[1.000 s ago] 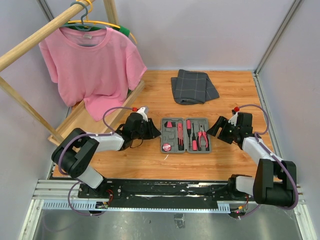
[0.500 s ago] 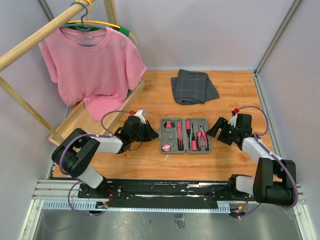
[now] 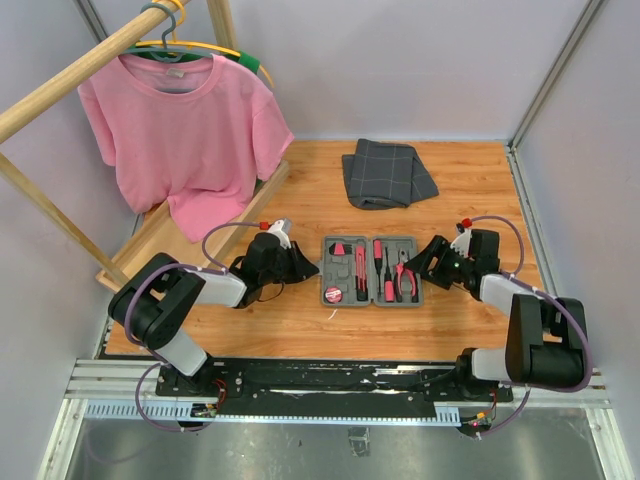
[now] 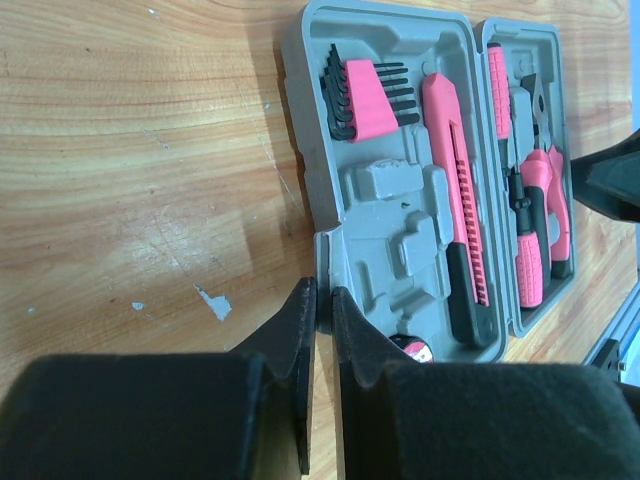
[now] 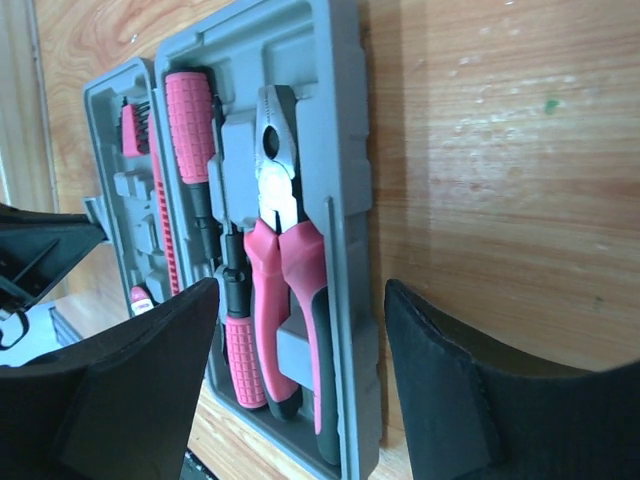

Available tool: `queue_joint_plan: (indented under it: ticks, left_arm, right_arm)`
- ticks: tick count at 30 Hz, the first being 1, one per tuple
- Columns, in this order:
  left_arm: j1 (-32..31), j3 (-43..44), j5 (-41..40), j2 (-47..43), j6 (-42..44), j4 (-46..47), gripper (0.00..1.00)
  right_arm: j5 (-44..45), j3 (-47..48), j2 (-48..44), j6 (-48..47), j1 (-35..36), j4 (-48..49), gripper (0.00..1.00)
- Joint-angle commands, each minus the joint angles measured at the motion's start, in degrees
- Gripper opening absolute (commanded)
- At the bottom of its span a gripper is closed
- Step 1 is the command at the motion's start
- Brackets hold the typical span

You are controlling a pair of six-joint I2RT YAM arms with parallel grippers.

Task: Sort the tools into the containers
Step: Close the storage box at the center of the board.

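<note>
A light wooden bench (image 3: 470, 190), scuffed and marked with a white chip near the left arm, is walled in by pale lilac panels and metal posts. A pink T-shirt (image 3: 180, 130) hangs on a wooden rack (image 3: 60, 85) at the back left, and a folded grey checked cloth (image 3: 388, 172) lies at the back. The open grey tool case (image 3: 372, 270) sits mid-bench between the arms, with the pliers (image 5: 285, 250), screwdrivers (image 5: 190, 110), utility knife (image 4: 455, 190) and hex keys (image 4: 365, 90) seated in its moulded slots. The left gripper (image 4: 322, 300) has its fingers narrowed to a slit on the case's left rim. The right gripper (image 5: 300, 300) has its fingers spread wide at the case's right edge.
</note>
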Motion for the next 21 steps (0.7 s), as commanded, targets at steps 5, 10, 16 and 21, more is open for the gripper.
queue_joint_plan:
  ticks: [5, 10, 16, 21]
  left_arm:
    - [0.18, -1.13, 0.15, 1.75, 1.56, -2.0, 0.0]
    - [0.1, -0.99, 0.28, 1.93, 1.53, -1.83, 0.0]
    - [-0.35, -0.42, 0.55, 2.51, 1.32, -1.48, 0.01]
    - [-0.89, 0.13, 0.55, 3.0, 0.97, -1.24, 0.01]
  right_arm:
    - [-7.56, -0.52, -0.11, 2.73, -0.85, 4.09, 0.65]
    - [-8.88, 1.48, -4.17, 1.98, -0.53, -0.2, 0.65]
    - [-8.64, 4.76, -8.71, 1.02, 1.27, -7.17, 0.65]
    - [-6.97, 7.64, -11.14, 0.77, 5.44, -11.45, 0.65]
